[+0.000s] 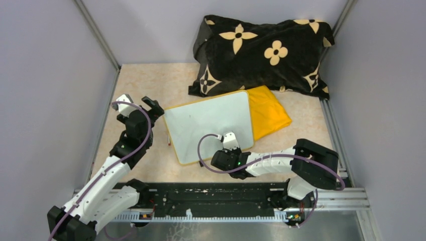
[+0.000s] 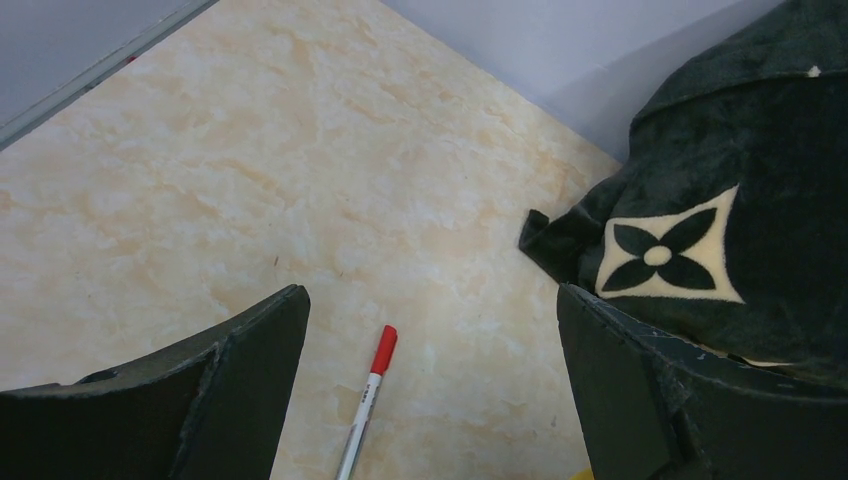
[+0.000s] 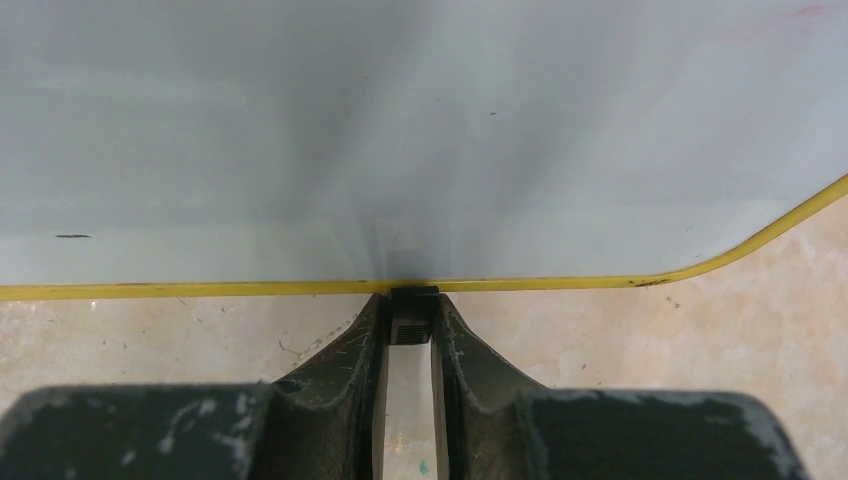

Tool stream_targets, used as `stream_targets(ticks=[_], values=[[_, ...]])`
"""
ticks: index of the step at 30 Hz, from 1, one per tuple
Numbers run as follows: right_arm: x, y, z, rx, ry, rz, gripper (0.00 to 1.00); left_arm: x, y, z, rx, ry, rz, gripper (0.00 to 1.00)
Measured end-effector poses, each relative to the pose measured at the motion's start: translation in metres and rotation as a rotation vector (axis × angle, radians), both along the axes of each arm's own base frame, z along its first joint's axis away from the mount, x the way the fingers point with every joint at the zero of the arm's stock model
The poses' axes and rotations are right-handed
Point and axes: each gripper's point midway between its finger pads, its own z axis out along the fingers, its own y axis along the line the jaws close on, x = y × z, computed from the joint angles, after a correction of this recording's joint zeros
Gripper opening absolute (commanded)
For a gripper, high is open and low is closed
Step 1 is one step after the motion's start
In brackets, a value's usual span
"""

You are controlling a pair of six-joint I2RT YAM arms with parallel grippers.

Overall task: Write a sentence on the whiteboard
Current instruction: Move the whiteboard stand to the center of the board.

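The right gripper (image 3: 412,300) is pinched narrow on a small black clip (image 3: 413,322) at the near edge of the whiteboard (image 1: 208,123), which lies flat on the table (image 1: 145,80), its white face showing only a few faint specks. The left gripper (image 2: 430,300) hangs wide open just off the whiteboard's far left corner, above a red-capped pen (image 2: 368,400) lying on the table. A yellow cloth (image 1: 269,113) sticks out from under the whiteboard's right side, and a dark flowered pillow (image 1: 261,55) lies beyond its far edge.
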Motion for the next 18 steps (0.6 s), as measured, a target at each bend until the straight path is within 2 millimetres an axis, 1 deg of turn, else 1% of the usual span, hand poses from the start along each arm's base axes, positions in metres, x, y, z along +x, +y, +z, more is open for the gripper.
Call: stream_targets(ticks=[4,10,15,18], values=[[0.0,0.0,0.0,0.003,0.003,0.001,0.12,-0.001,0.002,0.002,-0.001,-0.007,0.01,0.99],[-0.007,0.004,0.001,0.037,0.048,0.023,0.36,-0.004,0.007,0.008,-0.006,-0.027,0.027,0.99],[-0.02,0.002,0.002,0.07,0.1,0.058,0.51,-0.005,0.009,0.009,-0.002,-0.029,0.04,0.99],[-0.025,0.0,0.009,0.089,0.115,0.076,0.57,-0.006,0.01,0.009,0.002,-0.03,0.049,0.99]])
